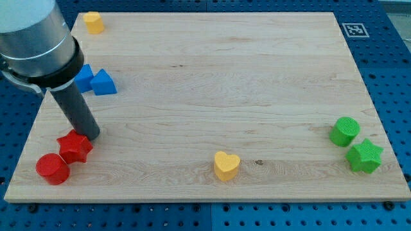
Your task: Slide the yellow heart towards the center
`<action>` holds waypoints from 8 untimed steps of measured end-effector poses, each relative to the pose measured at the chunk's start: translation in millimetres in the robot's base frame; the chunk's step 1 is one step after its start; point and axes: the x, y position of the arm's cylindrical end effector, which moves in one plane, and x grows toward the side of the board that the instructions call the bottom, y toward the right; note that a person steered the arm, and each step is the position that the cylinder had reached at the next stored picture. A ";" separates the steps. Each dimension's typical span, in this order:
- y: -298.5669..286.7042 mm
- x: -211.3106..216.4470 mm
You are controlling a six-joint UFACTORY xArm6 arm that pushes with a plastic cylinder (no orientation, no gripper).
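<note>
The yellow heart [226, 165] lies near the view's bottom edge of the wooden board [218, 70], a little right of the middle. My tip [91, 135] rests at the view's left, touching or just above the red star [74, 147], far left of the yellow heart. The rod rises from the tip up to the grey arm at the view's top left.
A red cylinder [52, 169] sits below-left of the red star. Two blue blocks [103, 83] lie at the left, one partly behind the rod. A yellow block [94, 22] is at top left. A green cylinder [345, 131] and green star [364, 156] are at right.
</note>
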 end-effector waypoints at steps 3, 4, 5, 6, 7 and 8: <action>112.3 16.2; 113.6 53.8; 142.4 80.3; 188.8 87.0; 223.9 85.8; 227.5 80.9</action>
